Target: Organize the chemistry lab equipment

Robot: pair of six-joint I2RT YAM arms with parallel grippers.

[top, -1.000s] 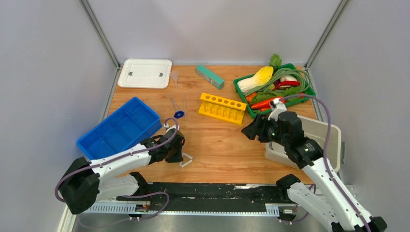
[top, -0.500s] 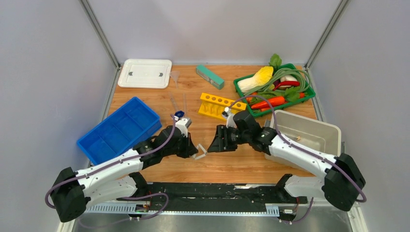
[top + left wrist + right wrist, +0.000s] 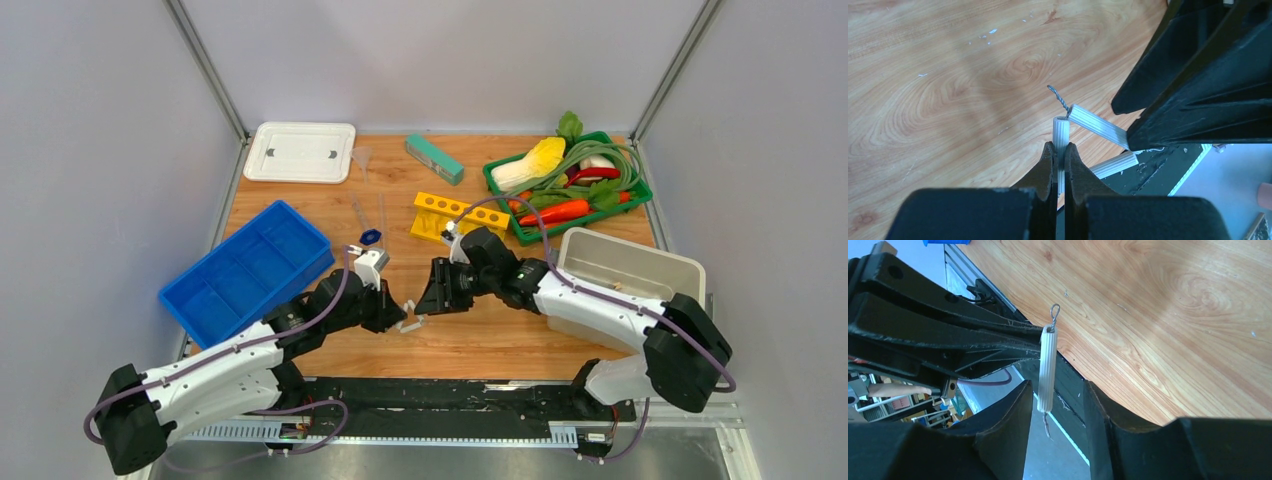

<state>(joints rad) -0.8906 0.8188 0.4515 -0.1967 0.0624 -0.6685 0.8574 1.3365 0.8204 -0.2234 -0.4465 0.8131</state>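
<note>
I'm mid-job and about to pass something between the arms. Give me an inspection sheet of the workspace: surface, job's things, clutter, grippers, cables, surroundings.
Surface: wooden table, a few pale flecks in the left wrist view.
Job's things: pipe-clay triangle held between the arms; yellow rack, glass tubes, funnel and blue cap farther back; blue tray, white lid, white bin.
Clutter: green basket of toy vegetables; teal block.
Grippers: left gripper, jaws shut on one side of the triangle; right gripper, jaws open around another side, with a gap on each side.
Cables: purple cables loop along both arms; no snag seen.
Surroundings: grey walls; a person's bare arm and hand and some shelving past the table edge in the right wrist view.
</note>
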